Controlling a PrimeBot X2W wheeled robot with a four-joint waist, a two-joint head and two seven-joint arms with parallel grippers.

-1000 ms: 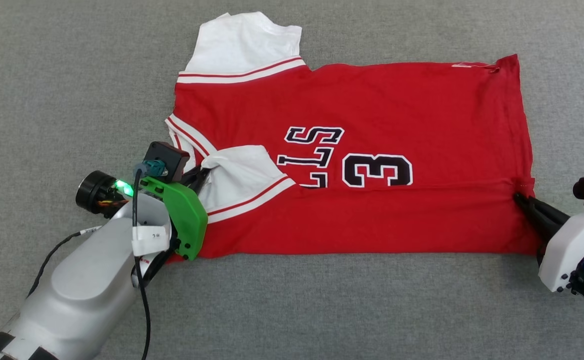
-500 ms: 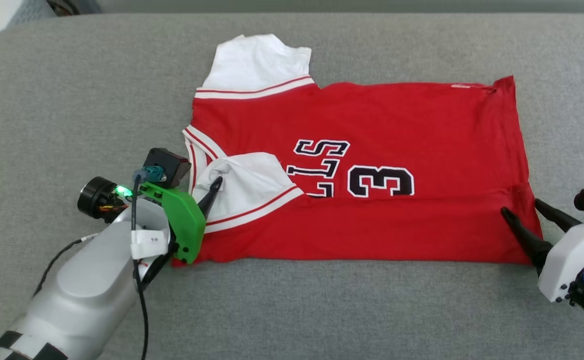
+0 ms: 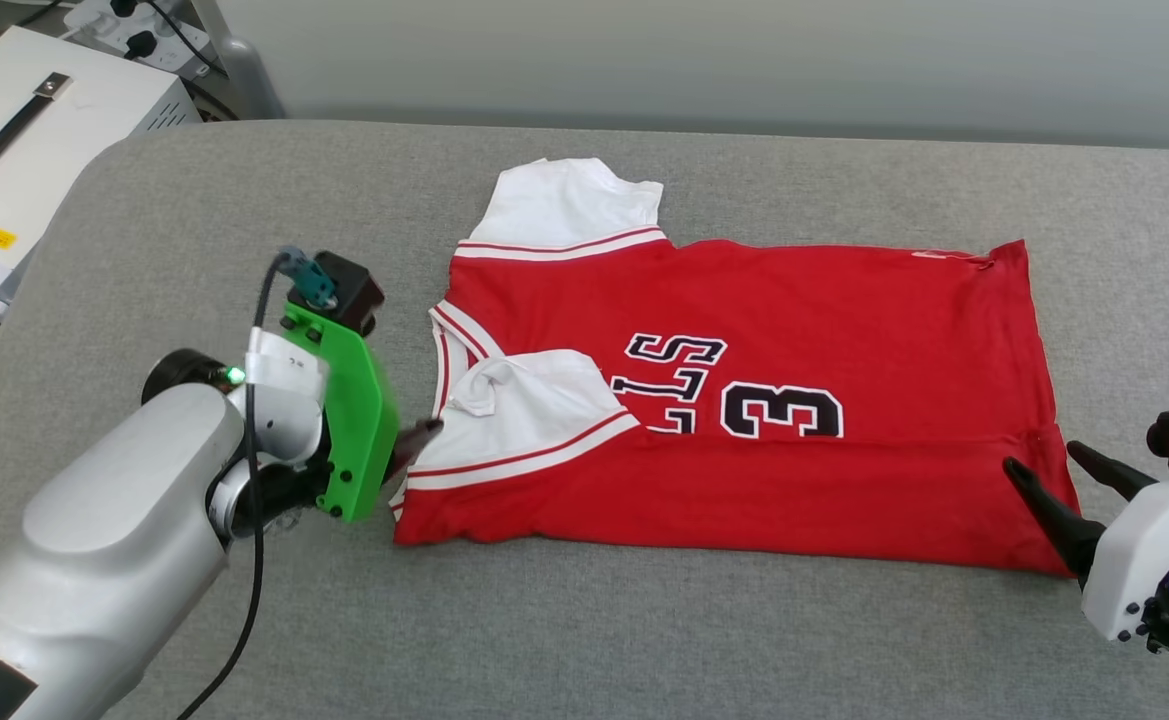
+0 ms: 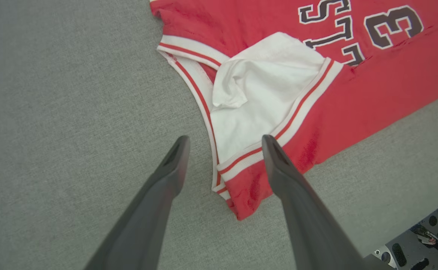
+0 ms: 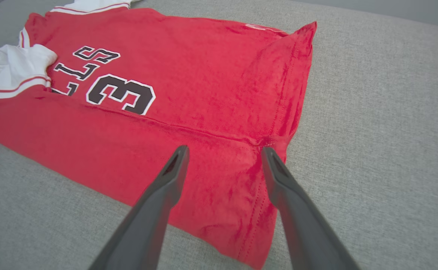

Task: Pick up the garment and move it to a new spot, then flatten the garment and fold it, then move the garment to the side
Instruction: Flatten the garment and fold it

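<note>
- Left wrist view: left gripper (image 4: 225,138) open and empty, fingers either side of the near sleeve's (image 4: 263,93) cuff edge.
- Right gripper (image 5: 224,148) open, empty, over the hem's (image 5: 258,225) near corner.
- The garment (image 3: 744,330) lies mid-bench (image 3: 644,620), near edge folded over; soft, light and limp, so best pinched at edge corners.
- Head view takes in the far sleeve (image 3: 569,205), which the left wrist view crops.

Garment (image 3: 794,300) on table (image 3: 644,620), L claw (image 4: 225,138) at collar end, R claw (image 3: 1042,457) at hem
</note>
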